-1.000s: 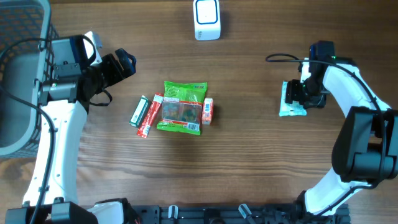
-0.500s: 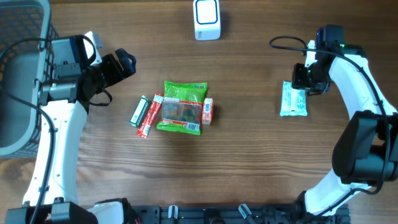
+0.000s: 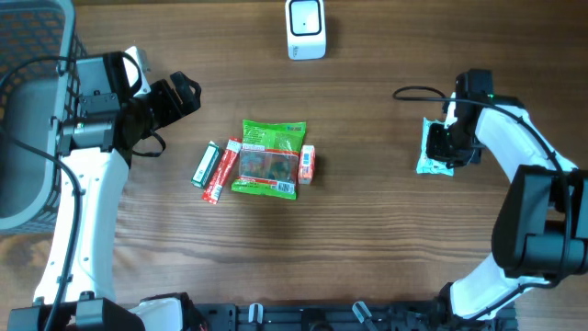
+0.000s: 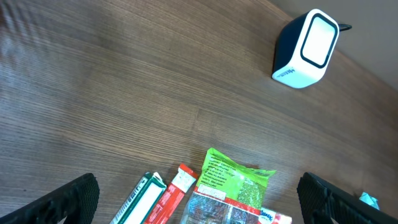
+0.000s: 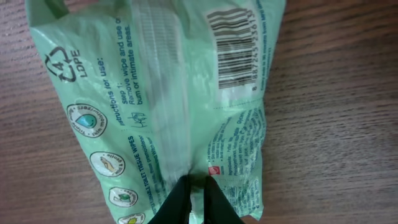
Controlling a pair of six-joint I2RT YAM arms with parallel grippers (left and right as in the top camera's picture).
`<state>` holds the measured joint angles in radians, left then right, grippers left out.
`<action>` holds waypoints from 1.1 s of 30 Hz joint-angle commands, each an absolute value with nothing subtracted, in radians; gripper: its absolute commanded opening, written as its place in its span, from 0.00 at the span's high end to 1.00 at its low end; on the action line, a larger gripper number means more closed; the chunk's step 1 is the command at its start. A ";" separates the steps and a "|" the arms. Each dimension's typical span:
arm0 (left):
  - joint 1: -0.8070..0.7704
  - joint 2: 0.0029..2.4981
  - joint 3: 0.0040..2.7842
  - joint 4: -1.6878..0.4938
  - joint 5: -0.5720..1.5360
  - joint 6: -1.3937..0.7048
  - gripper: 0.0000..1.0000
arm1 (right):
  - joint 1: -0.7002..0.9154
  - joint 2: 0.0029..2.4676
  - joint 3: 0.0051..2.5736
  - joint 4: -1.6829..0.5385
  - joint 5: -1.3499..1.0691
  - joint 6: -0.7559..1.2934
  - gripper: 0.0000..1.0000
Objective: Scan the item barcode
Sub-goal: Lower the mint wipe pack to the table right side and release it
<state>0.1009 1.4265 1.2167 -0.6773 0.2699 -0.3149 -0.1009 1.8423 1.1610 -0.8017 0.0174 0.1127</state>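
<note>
A pale green wipes pack (image 5: 155, 93) lies on the wooden table at the right (image 3: 428, 162). Its back faces up, with the barcode (image 5: 236, 46) at its far end. My right gripper (image 5: 198, 190) is shut on the pack, pinching the raised middle seam near its close end, and covers most of it in the overhead view (image 3: 450, 140). The white scanner (image 3: 305, 28) stands at the table's far middle, also seen in the left wrist view (image 4: 306, 48). My left gripper (image 3: 181, 96) hovers open at the left, its fingers wide apart (image 4: 202, 202) beside the pile of items.
In the table's middle lie a green snack bag (image 3: 266, 158), a red stick pack (image 3: 220, 171), a green and white box (image 3: 205, 165) and a small red and white pack (image 3: 307, 164). A grey wire basket (image 3: 28, 110) sits at the left edge.
My right gripper drew back from the wipes pack, then came back over it and shut on its seam. The left arm has not moved.
</note>
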 commanded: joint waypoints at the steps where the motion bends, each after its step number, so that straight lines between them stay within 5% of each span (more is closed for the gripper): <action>1: 0.104 1.417 1.217 -0.674 0.271 -0.295 0.00 | -0.104 1.847 1.167 -0.790 0.071 0.114 0.91; 14: 0.104 1.417 1.217 -0.674 0.271 -0.295 0.00 | -0.104 1.847 1.283 -0.852 -0.273 0.058 0.81; 33: 0.104 1.417 1.217 -0.674 0.271 -0.295 0.00 | -0.045 1.843 1.107 -0.575 -0.180 0.054 0.83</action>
